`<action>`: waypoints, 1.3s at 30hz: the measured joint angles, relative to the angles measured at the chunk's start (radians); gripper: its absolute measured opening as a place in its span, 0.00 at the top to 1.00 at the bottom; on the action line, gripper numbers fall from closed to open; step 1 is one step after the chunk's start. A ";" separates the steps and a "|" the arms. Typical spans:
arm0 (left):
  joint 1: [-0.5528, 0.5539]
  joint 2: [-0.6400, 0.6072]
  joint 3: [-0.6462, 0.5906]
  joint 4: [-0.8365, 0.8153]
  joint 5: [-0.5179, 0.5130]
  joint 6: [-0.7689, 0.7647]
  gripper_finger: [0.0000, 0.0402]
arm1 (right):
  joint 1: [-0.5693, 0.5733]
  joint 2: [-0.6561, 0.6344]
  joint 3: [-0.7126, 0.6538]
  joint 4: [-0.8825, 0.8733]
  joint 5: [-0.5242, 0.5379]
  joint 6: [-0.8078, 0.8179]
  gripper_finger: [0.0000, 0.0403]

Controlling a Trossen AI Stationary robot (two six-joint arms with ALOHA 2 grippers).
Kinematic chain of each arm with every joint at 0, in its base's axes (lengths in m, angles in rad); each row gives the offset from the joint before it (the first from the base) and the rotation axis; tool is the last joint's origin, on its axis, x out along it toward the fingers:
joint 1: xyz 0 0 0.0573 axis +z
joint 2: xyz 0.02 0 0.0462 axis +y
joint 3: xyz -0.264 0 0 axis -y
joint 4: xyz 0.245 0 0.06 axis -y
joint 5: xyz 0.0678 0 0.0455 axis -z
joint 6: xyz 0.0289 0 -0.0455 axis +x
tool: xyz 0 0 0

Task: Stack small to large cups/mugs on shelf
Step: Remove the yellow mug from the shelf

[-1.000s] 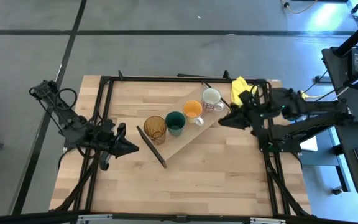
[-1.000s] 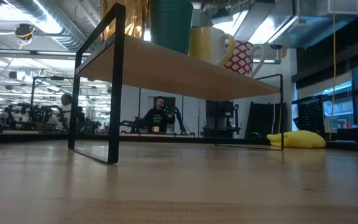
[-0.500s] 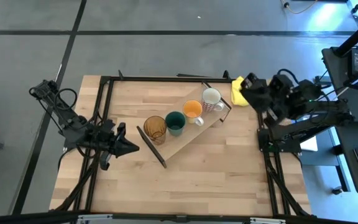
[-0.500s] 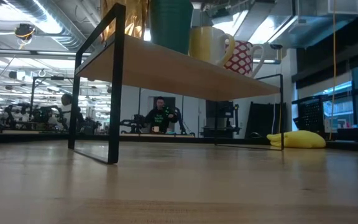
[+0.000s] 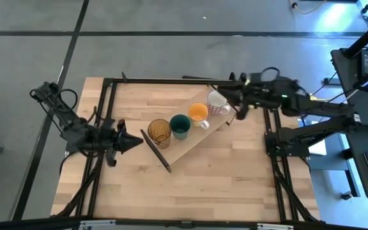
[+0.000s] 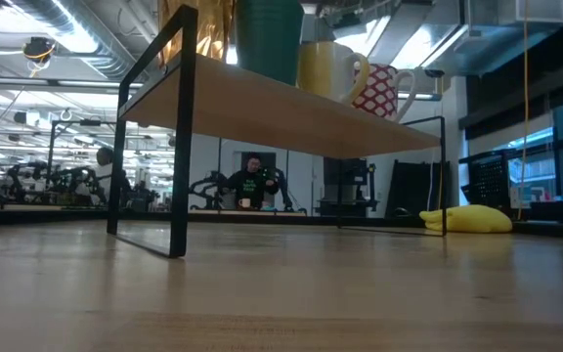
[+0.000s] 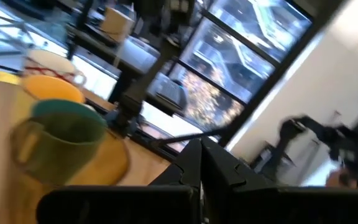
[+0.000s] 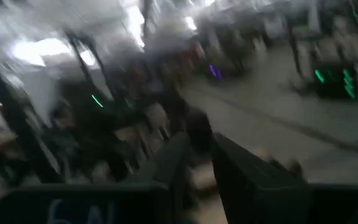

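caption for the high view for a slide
Four cups lined along the shelf; right gripper beside the white mug.

No text, label, brand or number can be read in any of the views. The white mug (image 6: pixel 387 90) has a red pattern with small white dots, but it carries no letters. At the lower edge of the right wrist view there are pale marks on a dark surface; they are too blurred to read.
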 joint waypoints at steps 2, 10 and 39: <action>0.001 -0.002 0.000 0.009 -0.042 -0.026 1.00 | -0.039 0.017 -0.001 -0.090 -0.048 -0.005 0.80; 0.031 -0.007 0.000 0.053 -0.190 -0.154 1.00 | -0.082 0.021 -0.001 -0.292 -0.011 -0.233 0.80; 0.171 -0.007 0.000 0.104 -0.132 -0.122 1.00 | -0.161 -0.050 -0.001 -0.629 -0.003 -0.375 0.80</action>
